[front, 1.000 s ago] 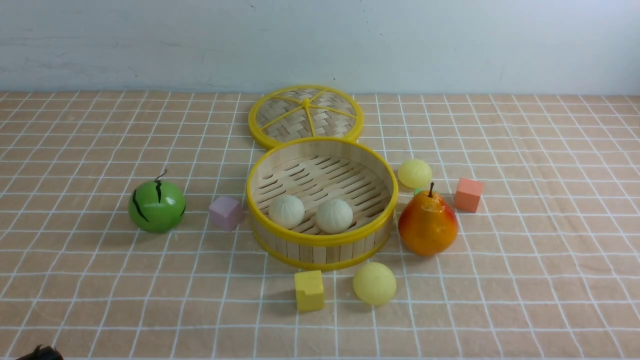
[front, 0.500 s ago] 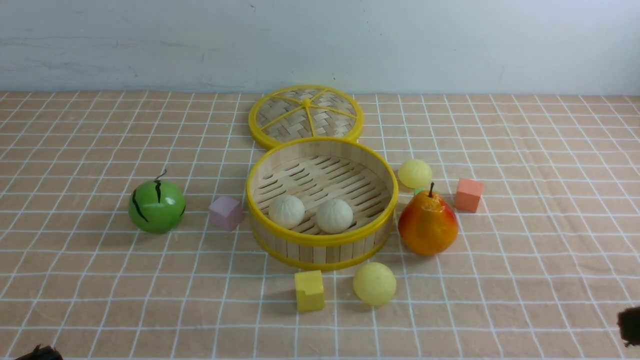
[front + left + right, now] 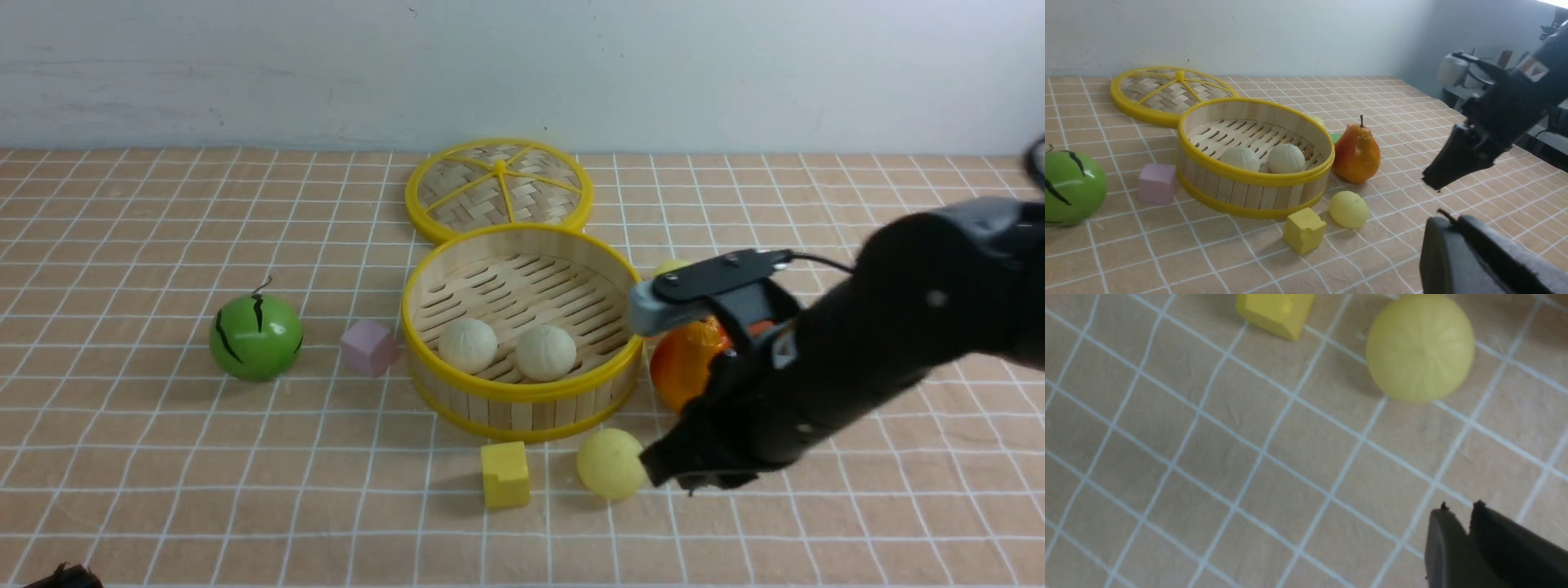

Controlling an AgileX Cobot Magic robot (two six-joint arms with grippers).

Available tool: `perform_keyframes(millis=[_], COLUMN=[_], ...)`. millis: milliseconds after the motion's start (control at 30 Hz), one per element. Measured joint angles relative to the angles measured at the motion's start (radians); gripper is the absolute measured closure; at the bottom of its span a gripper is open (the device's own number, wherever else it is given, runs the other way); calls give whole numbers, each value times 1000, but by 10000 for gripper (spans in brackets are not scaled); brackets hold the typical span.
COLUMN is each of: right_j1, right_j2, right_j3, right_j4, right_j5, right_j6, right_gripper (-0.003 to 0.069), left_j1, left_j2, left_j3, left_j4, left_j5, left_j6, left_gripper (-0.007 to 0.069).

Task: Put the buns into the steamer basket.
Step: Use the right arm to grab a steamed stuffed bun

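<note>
Left gripper [image 3: 1449, 220]: raised over the table's near left corner, only a dark sliver of it in the front view. Its own wrist view shows two dark fingers pressed together, grasping nothing.
Watermelon ball [image 3: 255, 336]: green with black stripes, alone on the left of the checked tablecloth [image 3: 163, 457].
Lilac cube [image 3: 369, 346]: just beside the basket's left wall.
Steamer basket [image 3: 506, 412]: upright and uncovered at the centre of the table.
Lid [image 3: 499, 189]: flat on the cloth directly behind the basket, its yellow rim meeting the basket's far rim.
Left off-white bun [image 3: 468, 345]: inside the basket, on the slatted floor near the front wall.
Right off-white bun [image 3: 545, 353]: inside the basket, just beside the first.
Yellow cube [image 3: 504, 474]: on the cloth in front of the basket, just left of the near yellow bun.
Near yellow bun [image 3: 611, 463]: outside the basket, lying free on the cloth before its near right wall.
Far yellow bun [image 3: 671, 267]: outside by the basket's right rim, mostly hidden behind the right arm.
Pear [image 3: 682, 363]: orange, upright just right of the basket, partly covered by the arm.
Right gripper [image 3: 657, 472]: reaching in from the right and angled downward. Its tip is near the near yellow bun but apart from it, and its fingers are clenched on nothing.
</note>
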Motion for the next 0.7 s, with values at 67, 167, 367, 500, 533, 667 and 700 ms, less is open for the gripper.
perform_keyframes(millis=[67,167,367,500,533,667,700], right_j1=[6,6,6,6,6,6,6], right_j2=[97,145,230,264,271,312,316], right_j3=[-67,-102,-134,-134,-134,-134,-135], right_j4=[-12,-15,5,2,-3,-8,-8], right_j5=[-22,-40,-119,-165,-179,-228,-231], right_j6=[48,66,93,95,95,96,96], right_gripper=[456,393,320,319,319,333,346], left_j1=[0,0,0,0,0,0,0], left_j2=[0,0,0,0,0,0,0], left_j3=[0,0,0,0,0,0,0], left_j4=[0,0,0,0,0,0,0], left_j5=[0,0,0,0,0,0,0], left_j6=[0,0,0,0,0,0,0], left_gripper=[606,606,599,596,596,589,588])
